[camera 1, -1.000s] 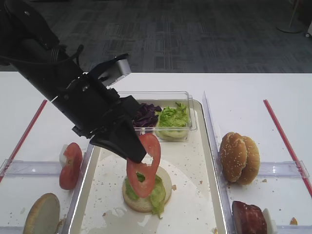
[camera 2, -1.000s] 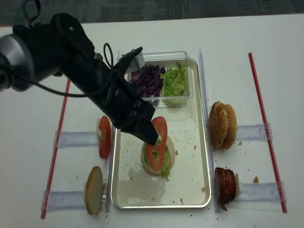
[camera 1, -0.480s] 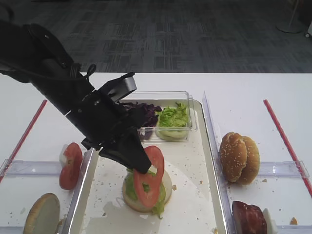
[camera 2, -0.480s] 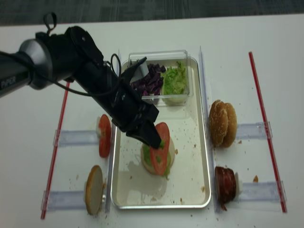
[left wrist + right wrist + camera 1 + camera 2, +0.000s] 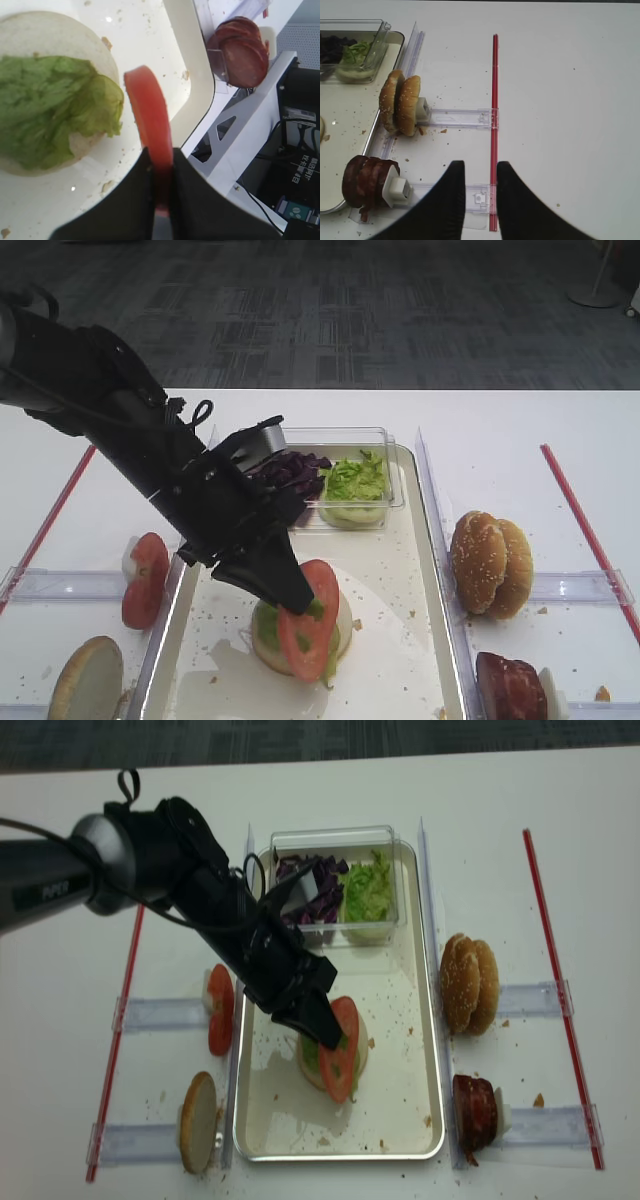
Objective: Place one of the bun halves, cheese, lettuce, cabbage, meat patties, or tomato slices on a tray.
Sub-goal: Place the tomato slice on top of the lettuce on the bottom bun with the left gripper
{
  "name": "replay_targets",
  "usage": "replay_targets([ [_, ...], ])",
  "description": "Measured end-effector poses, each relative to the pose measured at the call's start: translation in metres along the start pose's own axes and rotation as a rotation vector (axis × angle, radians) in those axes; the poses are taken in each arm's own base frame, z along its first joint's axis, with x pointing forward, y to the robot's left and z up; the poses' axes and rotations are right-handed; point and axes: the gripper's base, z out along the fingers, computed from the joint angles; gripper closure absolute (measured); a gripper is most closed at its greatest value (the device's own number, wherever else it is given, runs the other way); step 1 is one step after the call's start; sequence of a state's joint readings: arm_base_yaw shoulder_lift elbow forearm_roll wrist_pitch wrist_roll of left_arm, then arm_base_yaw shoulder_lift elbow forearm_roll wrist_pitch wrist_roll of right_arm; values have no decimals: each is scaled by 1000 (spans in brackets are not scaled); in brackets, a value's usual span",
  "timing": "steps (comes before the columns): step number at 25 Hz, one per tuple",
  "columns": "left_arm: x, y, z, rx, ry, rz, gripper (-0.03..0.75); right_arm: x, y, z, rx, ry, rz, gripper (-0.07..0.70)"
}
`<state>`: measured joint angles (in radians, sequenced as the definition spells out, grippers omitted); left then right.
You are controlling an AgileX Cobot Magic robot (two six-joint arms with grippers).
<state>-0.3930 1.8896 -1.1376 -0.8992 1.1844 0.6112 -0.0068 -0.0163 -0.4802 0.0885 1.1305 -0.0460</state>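
My left gripper [image 5: 292, 596] [image 5: 159, 152] is shut on a red tomato slice [image 5: 308, 622] [image 5: 148, 112] and holds it on edge. The slice hangs just over a bun half [image 5: 343, 616] [image 5: 47, 32] topped with lettuce [image 5: 266, 626] [image 5: 50, 105], which lies on the metal tray [image 5: 441, 575] [image 5: 436, 1050]. From above, the slice [image 5: 342, 1048] overlaps the bun's right side; I cannot tell whether they touch. My right gripper [image 5: 479, 166] hovers over the white table right of the tray, open, with nothing between its fingers.
A clear box [image 5: 385, 495] at the tray's far end holds purple cabbage [image 5: 300, 472] and lettuce [image 5: 352, 480]. Sesame bun halves [image 5: 490, 560] and meat patties [image 5: 510, 685] stand in holders on the right. More tomato slices [image 5: 145, 580] and a bun half [image 5: 85, 680] stand on the left.
The left arm has come down and forward with the tomato slice, from well above the bun to right at its lettuce.
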Motion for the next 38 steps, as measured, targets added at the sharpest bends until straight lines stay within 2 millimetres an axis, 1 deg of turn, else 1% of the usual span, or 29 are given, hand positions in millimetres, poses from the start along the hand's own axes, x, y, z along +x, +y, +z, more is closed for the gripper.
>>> replay_targets([
  [5, -1, 7, 6, 5, 17, 2, 695, 0, 0, 0, 0, 0, -2, 483],
  [9, -5, 7, 6, 4, 10, 20, 695, 0, 0, 0, 0, 0, -2, 526],
  [14, -12, 2, 0, 0, -14, 52, 695, 0, 0, 0, 0, 0, -2, 558],
  [18, -14, 1, -1, -2, -20, 61, 695, 0, 0, 0, 0, 0, -2, 583],
  [23, -14, 3, -1, -11, -21, 62, 695, 0, 0, 0, 0, 0, -2, 593],
  [30, -16, 16, -14, -24, -70, 26, 695, 0, 0, 0, 0, 0, -2, 594],
  [38, -18, 26, -3, 13, -43, -16, 695, 0, 0, 0, 1, 0, -1, 594],
])
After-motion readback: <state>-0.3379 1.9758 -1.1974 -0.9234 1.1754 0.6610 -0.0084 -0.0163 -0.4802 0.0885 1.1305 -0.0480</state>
